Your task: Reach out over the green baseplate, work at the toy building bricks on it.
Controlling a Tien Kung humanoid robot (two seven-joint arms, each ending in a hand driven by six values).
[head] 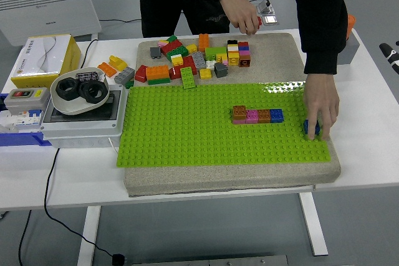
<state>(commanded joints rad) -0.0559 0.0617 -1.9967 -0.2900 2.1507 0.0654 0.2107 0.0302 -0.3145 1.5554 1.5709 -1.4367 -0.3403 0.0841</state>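
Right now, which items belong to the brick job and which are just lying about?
Part of the job:
- green baseplate
- brick row on it
- blue brick under the person's hand
- loose brick pile

Lying about:
- yellow box
- white heater
- black rings
- switch box

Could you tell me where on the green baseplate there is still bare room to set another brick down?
The green baseplate is bare across its left half, from the left edge to the brick row, and along the near strip below it. The right end is taken: a person's hand presses a blue brick there. The loose brick pile crowds the mat beyond the far edge.
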